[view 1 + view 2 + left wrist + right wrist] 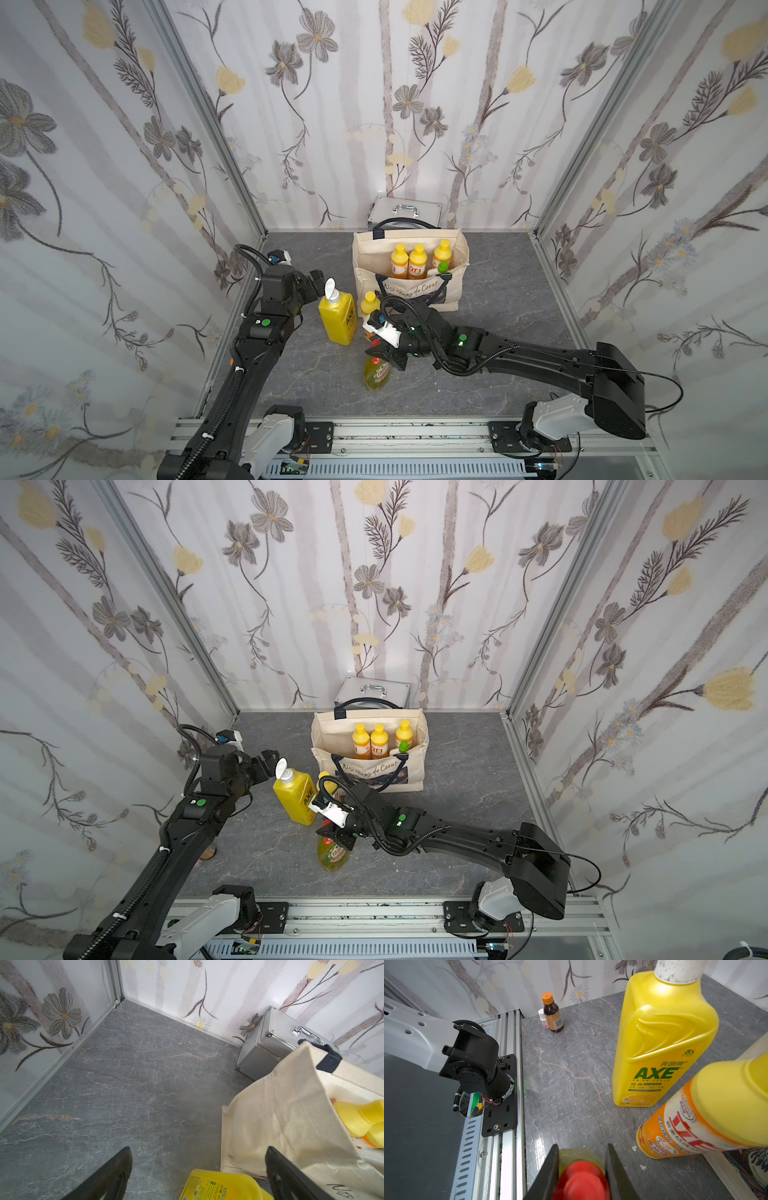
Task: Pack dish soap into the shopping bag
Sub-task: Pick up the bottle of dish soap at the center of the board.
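Gripping by the cap is the weak point. Right gripper point(582, 1154) is closed on the red cap point(581, 1180) of the clear yellow-green plastic bottle point(377, 374), on the grey tabletop point(498, 291) before the cream canvas shopping bag point(365, 257). Lifted so, the body may swing, slip free, or strike the slim orange bottle point(675, 1132) nearby. Left gripper point(198, 1150) stands open, empty.

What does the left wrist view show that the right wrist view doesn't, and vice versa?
Left wrist only: the silver metal case, yellow-capped bottles inside the cream canvas tote, the open left hand. Right wrist only: the right hand shut on the clear yellow-green red-capped bottle, a slim orange bottle standing outside, a small brown orange-capped bottle. Both: the big yellow plastic bottle, the tote, the grey marbled tabletop.
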